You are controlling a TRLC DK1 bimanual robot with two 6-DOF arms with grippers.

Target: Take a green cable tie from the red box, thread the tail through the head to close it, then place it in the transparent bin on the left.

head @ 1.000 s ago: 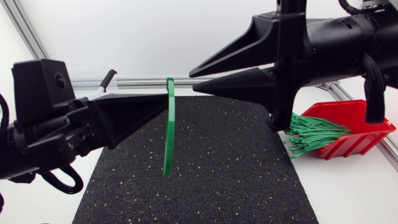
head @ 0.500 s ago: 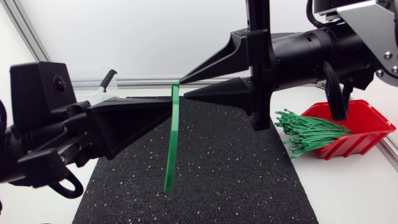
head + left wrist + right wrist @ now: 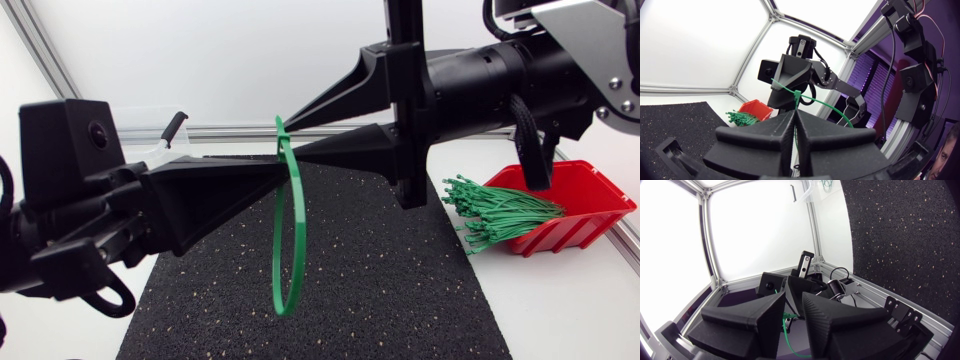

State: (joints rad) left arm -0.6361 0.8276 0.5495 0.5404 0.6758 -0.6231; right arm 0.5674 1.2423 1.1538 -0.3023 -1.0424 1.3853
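Note:
A green cable tie [image 3: 277, 250] hangs as a closed loop above the black mat [image 3: 380, 290]. My left gripper [image 3: 278, 170] is shut on it near the top, just under the head [image 3: 796, 95]. My right gripper [image 3: 290, 140] faces the left one tip to tip, open, its fingers slightly apart around the tie's top end. In the right wrist view the green strip [image 3: 786, 327] shows in the gap between those fingers. The red box [image 3: 590, 195] lies at the right with a bundle of green ties [image 3: 500, 212] spilling from it. The transparent bin [image 3: 808, 194] stands past the mat's far corner.
Both arms are raised above the mat's far half. The bin on the left is mostly hidden behind my left arm in the head view. White table surface surrounds the mat, with a metal frame rail along the back.
The tie went from a hanging loop seen edge-on to a loop seen open. My right gripper moved left, closer to the left one, and its fingers parted a little.

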